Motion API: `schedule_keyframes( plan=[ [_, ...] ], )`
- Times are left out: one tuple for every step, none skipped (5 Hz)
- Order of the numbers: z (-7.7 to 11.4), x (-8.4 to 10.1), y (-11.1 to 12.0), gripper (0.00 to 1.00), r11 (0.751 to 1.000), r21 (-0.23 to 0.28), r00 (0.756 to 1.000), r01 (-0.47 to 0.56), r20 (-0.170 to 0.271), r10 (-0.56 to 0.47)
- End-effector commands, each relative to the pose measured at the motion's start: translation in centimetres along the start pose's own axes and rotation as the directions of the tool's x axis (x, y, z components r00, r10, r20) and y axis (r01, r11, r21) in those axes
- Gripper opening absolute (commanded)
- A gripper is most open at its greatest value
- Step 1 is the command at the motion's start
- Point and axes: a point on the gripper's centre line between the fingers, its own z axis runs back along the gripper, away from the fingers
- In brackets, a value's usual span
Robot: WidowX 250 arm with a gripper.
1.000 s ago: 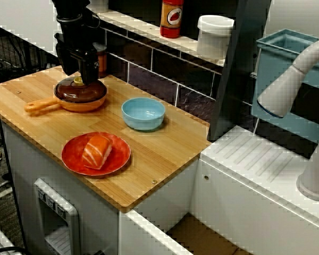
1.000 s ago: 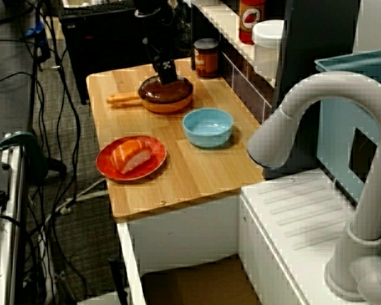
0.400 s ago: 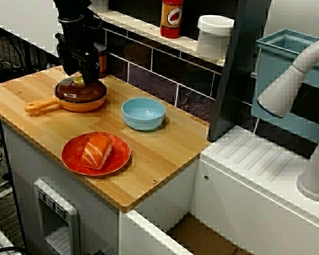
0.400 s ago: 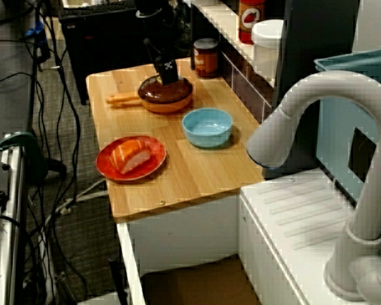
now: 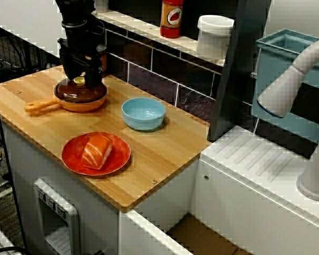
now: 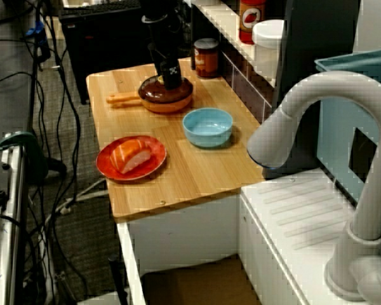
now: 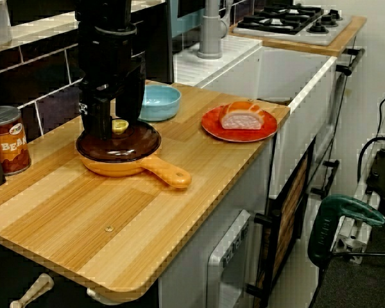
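Note:
My black gripper [image 5: 81, 78] hangs straight down over an orange pan [image 5: 74, 104] at the back left of the wooden counter [image 5: 165, 154]. A brown lid [image 5: 82, 92] with a small yellow knob [image 5: 80, 81] covers the pan. In the view from the counter's end, the gripper [image 7: 114, 119] is open, its fingers standing on either side of the knob [image 7: 120, 126] just above the lid [image 7: 125, 142]. Nothing is held. The pan's handle [image 7: 167, 172] points toward the counter's front edge.
A blue bowl [image 5: 143, 113] sits right of the pan. A red plate [image 5: 72, 159] with a salmon piece [image 5: 97, 151] lies near the front edge. A bean can [image 7: 9, 140] stands by the tiled wall. A shelf holds a red bottle [image 5: 171, 18] and a white tub [image 5: 215, 36].
The gripper has shifted slightly down and to the right above the lid, so more of the yellow knob shows. The pan, bowl and plate have not moved.

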Motion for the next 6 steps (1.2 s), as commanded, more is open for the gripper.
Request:
schedule_keyframes(
  plan=[
    [1.3, 0.9, 0.5, 0.00, 1.000, 0.004, 1.000, -0.003, 0.031, 0.003],
    [1.3, 0.9, 0.6, 0.00, 1.000, 0.005, 1.000, 0.011, 0.027, -0.011],
    [1.6, 0.9, 0.8, 0.00, 1.000, -0.004, 0.999, 0.010, 0.030, -0.010],
    [2.4, 1.1, 1.4, 0.00, 0.999, -0.042, 0.999, -0.008, 0.032, 0.009],
    [3.8, 1.2, 2.0, 0.00, 0.998, -0.056, 0.997, -0.027, 0.068, 0.031],
    [5.1, 1.3, 3.4, 0.00, 0.998, -0.052, 0.996, -0.046, 0.079, 0.050]
  ],
)
